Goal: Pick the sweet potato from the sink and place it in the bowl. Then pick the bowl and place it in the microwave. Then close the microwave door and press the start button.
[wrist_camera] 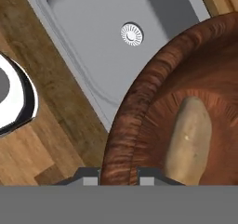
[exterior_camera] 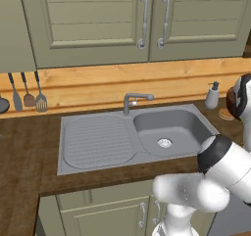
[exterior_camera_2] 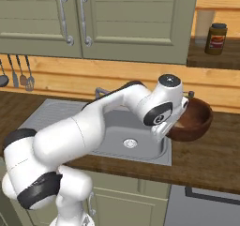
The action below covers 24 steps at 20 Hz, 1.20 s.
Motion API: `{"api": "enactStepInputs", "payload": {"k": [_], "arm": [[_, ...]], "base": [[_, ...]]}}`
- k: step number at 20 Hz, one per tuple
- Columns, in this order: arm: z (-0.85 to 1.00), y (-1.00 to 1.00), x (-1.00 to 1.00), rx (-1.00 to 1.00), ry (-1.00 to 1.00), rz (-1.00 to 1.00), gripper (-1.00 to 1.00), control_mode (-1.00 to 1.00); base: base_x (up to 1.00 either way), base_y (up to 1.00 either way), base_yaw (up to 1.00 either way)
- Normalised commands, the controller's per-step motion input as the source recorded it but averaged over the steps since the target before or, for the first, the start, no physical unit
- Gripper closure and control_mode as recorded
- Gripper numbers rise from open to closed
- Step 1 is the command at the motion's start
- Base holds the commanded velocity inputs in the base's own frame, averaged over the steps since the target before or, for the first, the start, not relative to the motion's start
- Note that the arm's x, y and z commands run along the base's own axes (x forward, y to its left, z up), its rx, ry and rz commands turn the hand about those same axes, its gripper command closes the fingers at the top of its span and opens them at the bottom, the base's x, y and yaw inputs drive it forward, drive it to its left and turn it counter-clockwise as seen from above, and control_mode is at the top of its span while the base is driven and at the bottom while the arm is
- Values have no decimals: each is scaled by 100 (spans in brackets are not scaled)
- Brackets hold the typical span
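Sweet potato [wrist_camera: 191,137] lies inside the bowl [wrist_camera: 139,102], on its bottom, long and pale brown in the hand view. The bowl is held up, tilted, above the wooden counter [exterior_camera_2: 206,159] just right of the sink [exterior_camera_2: 117,140], and in the hand view its rim overhangs the sink's edge from above. In the right base view the bowl [exterior_camera_2: 194,122] sits against the arm's wrist, partly hidden by it. The gripper [wrist_camera: 119,175] is at the bowl's near rim: the two fingertips [wrist_camera: 92,175] stand on either side of the rim wall, one outside and one inside the bowl. They hold the rim between them.

The sink's basin [exterior_camera: 169,127] holds nothing but its drain [exterior_camera: 164,142]; the ribbed draining board [exterior_camera: 98,142] lies to its left, and the tap [exterior_camera: 135,100] rises behind, between the two. A soap dispenser [exterior_camera: 212,94] stands on the counter behind the sink's right corner. Four utensils [exterior_camera: 28,93] hang on the wooden back wall to the left. Pale green cabinet doors [exterior_camera: 98,19] hang above. A jar [exterior_camera_2: 215,38] stands on a shelf at the upper right of the right base view.
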Motion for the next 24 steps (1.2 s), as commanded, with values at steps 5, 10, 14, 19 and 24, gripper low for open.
{"api": "enactStepInputs", "payload": {"k": [5, 10, 14, 19, 24], "arm": [[30, 77, -35, 8, 2, 32, 100, -100], [10, 94, -25, 8, -4, 26, 100, -100], [18, 99, -2, 0, -15, 19, 100, -100], [20, 79, -8, -2, -12, 4, 100, -100], [13, 68, -6, -3, -6, 0, 100, -100]], "base": [[0, 0, 0], [0, 0, 0], [0, 0, 0], [0, 0, 0], [0, 0, 0]]}}
